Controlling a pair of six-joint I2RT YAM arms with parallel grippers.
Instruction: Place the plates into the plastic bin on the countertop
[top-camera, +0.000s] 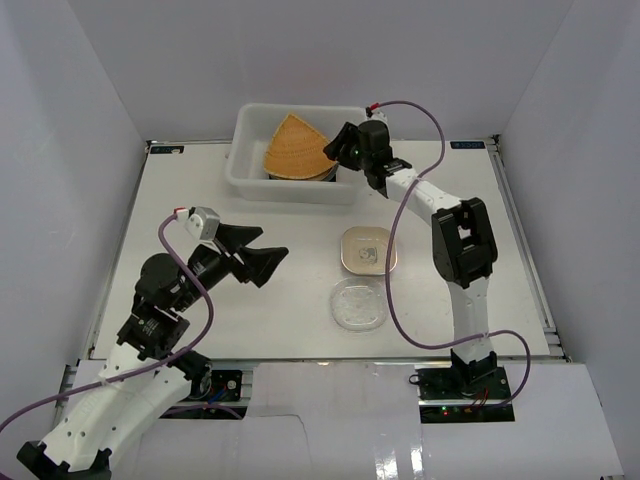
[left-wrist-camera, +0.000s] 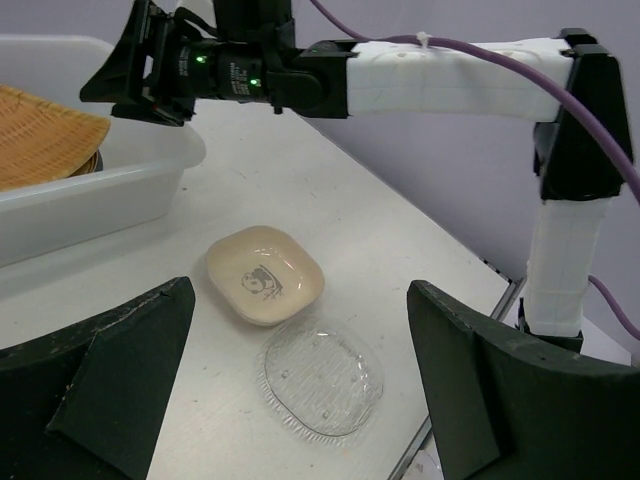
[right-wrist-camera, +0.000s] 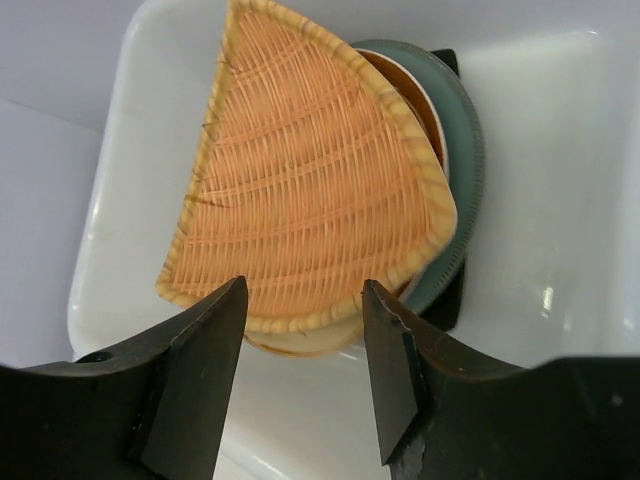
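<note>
The step in hand is the release of a plate into the plastic bin (top-camera: 290, 190), which stands at the far edge of the countertop (top-camera: 480, 230). The tan fan-shaped plate (right-wrist-camera: 310, 170) lies flat on top of a stack inside the bin, with the blue-green round plate (right-wrist-camera: 470, 150) showing beneath it.

The right gripper (top-camera: 342, 146) hangs over the bin's right end, arm stretched forward and wrist angled down at the stack. Its jaws stand partly apart, and the wrist view shows nothing clamped between them. The plate's near edge lies below the gap.

Judge this plate as delivered. Lift the right arm straight up so that it clears the rim before you swing it back.

Two plates remain on the countertop: the cream squarish bowl (top-camera: 366, 250), and the clear glass plate (top-camera: 359, 303) just in front of it.

The left gripper (top-camera: 275, 243) hovers left of centre, elbow folded, jaws spread wide and empty, aimed toward that pair. Take the bowl next. Expect the shallow glass rim to offer little purchase.
</note>
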